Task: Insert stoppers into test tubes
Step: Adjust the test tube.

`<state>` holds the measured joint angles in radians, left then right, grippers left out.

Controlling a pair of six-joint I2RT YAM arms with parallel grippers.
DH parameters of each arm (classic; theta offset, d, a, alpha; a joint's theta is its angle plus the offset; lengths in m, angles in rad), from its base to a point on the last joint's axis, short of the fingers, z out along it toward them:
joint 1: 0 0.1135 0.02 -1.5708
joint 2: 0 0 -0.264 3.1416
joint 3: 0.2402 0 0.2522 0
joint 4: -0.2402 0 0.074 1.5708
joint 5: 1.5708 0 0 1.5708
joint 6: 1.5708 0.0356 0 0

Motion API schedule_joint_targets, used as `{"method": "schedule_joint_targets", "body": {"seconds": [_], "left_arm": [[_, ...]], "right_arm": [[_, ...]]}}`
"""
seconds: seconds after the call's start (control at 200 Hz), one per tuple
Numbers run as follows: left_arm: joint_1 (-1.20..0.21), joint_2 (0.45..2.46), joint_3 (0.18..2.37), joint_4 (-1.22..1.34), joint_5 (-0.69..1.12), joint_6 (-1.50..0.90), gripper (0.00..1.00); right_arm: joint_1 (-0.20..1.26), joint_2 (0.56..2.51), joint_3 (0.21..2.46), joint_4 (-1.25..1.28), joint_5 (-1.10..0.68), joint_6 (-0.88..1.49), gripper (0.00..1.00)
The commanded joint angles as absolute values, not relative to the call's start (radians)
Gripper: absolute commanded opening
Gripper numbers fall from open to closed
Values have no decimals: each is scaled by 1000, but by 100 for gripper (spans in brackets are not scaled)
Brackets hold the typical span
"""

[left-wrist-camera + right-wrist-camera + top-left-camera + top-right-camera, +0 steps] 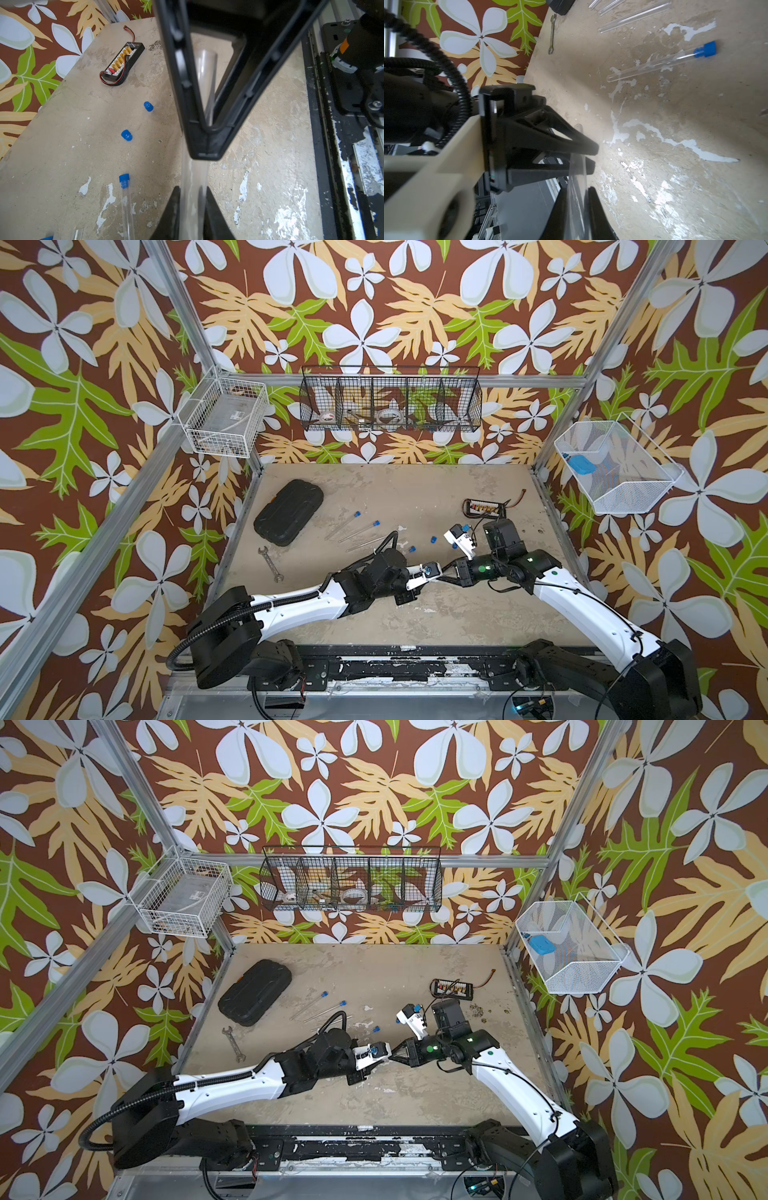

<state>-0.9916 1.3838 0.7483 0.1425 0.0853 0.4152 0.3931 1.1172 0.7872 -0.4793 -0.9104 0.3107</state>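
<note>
Left pincer (191, 190) — blurred tube (196, 172) — right pincer (207, 148)

Both top views give me the whole table (415, 497) from high at the front, looking steeply down, almost alike. My wrist cameras sit close behind the left tool (191, 199) and right tool (577, 203), facing each other, sharing one test tube (194, 176) between them.

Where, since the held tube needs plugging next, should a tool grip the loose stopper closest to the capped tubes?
Probably take the stopper by its wider cap end, the tool's jaws across its round sides, coming down from above: it sits alone on the table, and the narrower end must stay free to enter the tube. Whether it stands or lies I cannot tell.
</note>
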Motion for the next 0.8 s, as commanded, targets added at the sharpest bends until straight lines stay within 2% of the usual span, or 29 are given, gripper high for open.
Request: {"method": "schedule_joint_targets", "body": {"seconds": [0.0,0.415,0.576,0.696,0.796], "left_arm": [[-992,1386,749,143,72,406,22],[-991,1368,749,141,67,411,20],[-991,1372,752,134,80,415,9],[-991,1373,758,127,89,418,6],[-991,1369,759,126,92,420,2]], "right_arm": [[396,1112,792,-456,-965,313,15],[396,1133,791,-479,-910,299,15],[397,1144,797,-484,-900,295,15],[397,1146,805,-488,-895,296,16],[396,1144,814,-488,-894,301,24]]}}
